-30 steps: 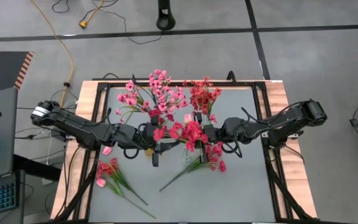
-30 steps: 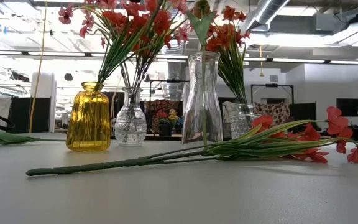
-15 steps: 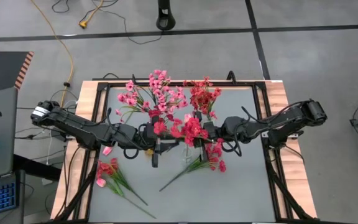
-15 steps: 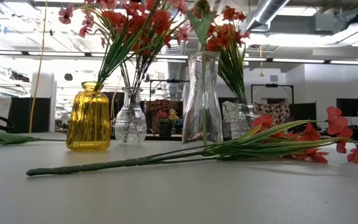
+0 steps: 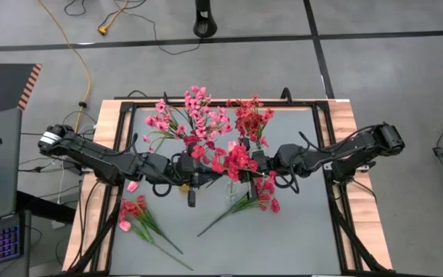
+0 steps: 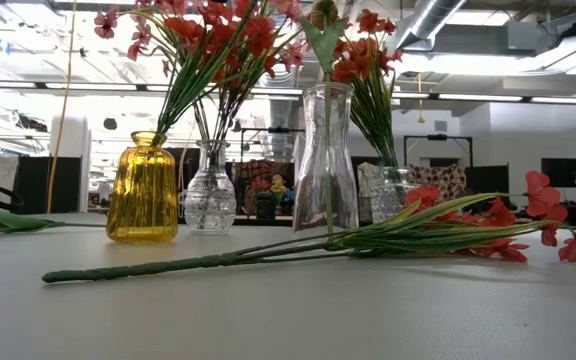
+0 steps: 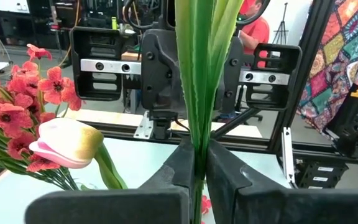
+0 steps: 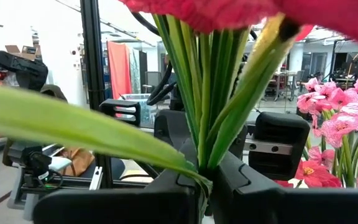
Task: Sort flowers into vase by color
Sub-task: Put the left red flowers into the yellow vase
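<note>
Both pincers, left (image 7: 199,171) and right (image 8: 204,180), are pinching one sprig's (image 5: 233,159) thin green stems above the clear glass vase (image 6: 325,160).

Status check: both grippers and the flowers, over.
Left gripper shut on red sprig's stems. Right gripper shut on same sprig, mid-table. Two bunches lie on table. Nothing obstructing.

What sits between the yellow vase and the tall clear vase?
A small clear textured vase stands between the yellow vase and the tall clear vase, seen in the low view.
</note>
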Motion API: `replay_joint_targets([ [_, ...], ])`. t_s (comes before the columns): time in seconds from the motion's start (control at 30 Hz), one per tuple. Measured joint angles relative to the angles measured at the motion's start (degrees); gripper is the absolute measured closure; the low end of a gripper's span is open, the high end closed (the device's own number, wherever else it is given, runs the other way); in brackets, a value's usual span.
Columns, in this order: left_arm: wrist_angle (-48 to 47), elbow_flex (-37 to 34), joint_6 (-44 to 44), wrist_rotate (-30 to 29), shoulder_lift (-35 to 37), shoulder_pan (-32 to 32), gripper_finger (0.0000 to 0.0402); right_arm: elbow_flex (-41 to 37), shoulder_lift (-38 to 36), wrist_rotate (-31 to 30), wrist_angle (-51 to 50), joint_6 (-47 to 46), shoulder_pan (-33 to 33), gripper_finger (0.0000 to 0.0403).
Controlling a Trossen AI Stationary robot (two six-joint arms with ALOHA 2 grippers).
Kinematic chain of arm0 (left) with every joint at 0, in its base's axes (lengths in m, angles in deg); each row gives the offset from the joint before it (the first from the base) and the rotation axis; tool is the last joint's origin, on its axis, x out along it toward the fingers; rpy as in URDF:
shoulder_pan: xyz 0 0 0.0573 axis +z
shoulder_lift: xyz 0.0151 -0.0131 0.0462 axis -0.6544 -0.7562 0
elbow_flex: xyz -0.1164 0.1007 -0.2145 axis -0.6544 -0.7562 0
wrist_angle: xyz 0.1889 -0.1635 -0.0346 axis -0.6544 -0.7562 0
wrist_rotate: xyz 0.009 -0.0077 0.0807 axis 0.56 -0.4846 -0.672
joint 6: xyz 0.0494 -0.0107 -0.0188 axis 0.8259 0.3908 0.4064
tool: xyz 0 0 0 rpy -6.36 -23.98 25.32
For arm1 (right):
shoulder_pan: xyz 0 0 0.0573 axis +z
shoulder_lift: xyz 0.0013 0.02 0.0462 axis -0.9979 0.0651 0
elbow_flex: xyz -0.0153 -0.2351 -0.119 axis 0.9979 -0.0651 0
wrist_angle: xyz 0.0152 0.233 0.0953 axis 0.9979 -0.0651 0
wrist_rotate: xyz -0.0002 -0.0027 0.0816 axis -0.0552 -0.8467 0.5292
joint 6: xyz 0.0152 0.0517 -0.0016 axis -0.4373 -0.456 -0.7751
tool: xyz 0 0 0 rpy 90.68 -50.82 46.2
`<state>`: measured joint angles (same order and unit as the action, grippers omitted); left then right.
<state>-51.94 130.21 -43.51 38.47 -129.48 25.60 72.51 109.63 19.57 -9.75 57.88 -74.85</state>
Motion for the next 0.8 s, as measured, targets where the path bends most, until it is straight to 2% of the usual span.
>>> replay_joint_targets([
  [0.13,0.0,0.0,0.0,0.0,0.0,0.0,0.0398,0.0,0.0,0.0,0.0,0.0,0.0,0.0336],
  [0.3,0.0,0.0,0.2,-1.3,0.0,0.0,0.04,0.0,0.0,0.0,-0.3,0.1,0.1,0.0286],
  [0.57,-0.1,0.0,4.5,-10.8,2.5,-4.0,0.0401,0.0,-4.4,-0.2,-5.6,0.3,-0.2,0.0205],
  [0.8,-2.5,0.0,9.0,-22.3,6.6,-10.2,0.0401,0.0,-10.0,-0.2,-15.2,0.3,-0.7,0.0186],
])
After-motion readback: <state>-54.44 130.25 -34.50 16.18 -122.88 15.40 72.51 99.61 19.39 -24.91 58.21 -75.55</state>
